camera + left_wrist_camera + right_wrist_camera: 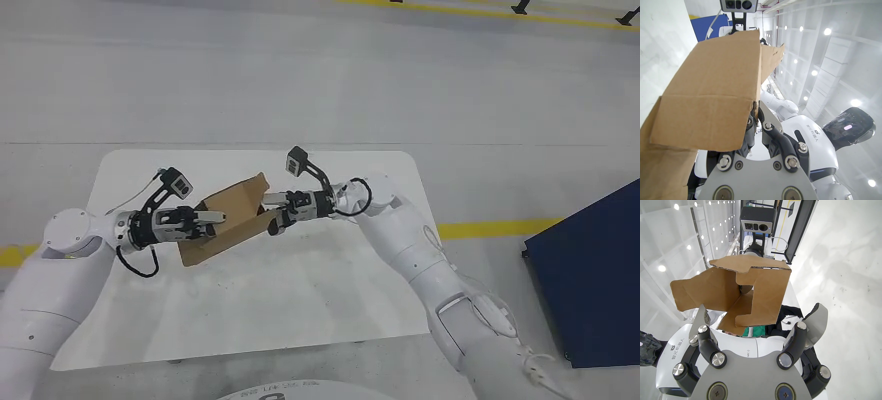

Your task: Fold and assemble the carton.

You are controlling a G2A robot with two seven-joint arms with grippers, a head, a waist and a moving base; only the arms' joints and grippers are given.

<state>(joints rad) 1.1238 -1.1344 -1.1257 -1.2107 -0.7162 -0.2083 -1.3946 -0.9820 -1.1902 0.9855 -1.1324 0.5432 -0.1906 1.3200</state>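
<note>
Brown corrugated-cardboard carton [232,212], half-opened with loose flaps, hangs over the white table [300,300] between both arms. Left gripper [755,115] pinches its left edge, probably as an anchor. Right gripper [760,311] gapes wide at the open right end, likely lining up a flap.
</note>
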